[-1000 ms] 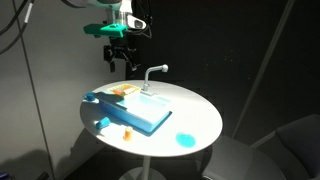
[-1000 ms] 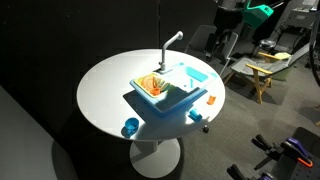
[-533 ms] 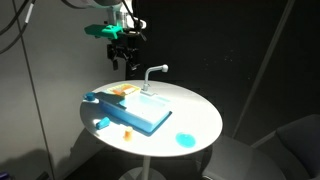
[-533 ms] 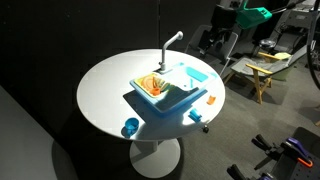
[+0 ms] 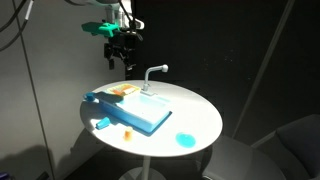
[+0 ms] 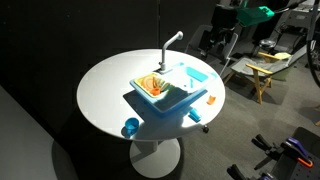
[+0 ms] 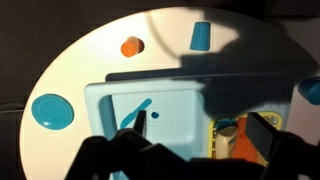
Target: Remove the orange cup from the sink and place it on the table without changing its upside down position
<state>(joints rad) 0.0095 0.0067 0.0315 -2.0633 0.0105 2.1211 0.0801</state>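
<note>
The tiny orange cup (image 7: 131, 46) shows on the white table top (image 7: 80, 70), just past the edge of the light blue sink (image 7: 165, 110). In both exterior views the cup (image 5: 127, 131) (image 6: 211, 99) sits right beside the sink block (image 5: 140, 112) (image 6: 185, 88); I cannot tell whether it touches the block. My gripper (image 5: 122, 55) (image 6: 221, 38) hangs open high above the table's (image 5: 195, 115) rim by the faucet (image 5: 152, 72). In the wrist view its gripper (image 7: 202, 128) has nothing between the fingers (image 7: 140, 124).
A small blue cup (image 7: 200, 35) (image 5: 100, 123) lies on its side near the orange one. A round blue dish (image 7: 51, 111) (image 6: 130, 127) lies on the table. A yellow tray with small items (image 7: 245, 140) (image 6: 153, 86) fills one half of the sink. A grey chair (image 6: 258, 68) stands behind.
The gripper has shifted a little above the table's rim. Its jaws have stayed open, and nothing on the table has moved.
</note>
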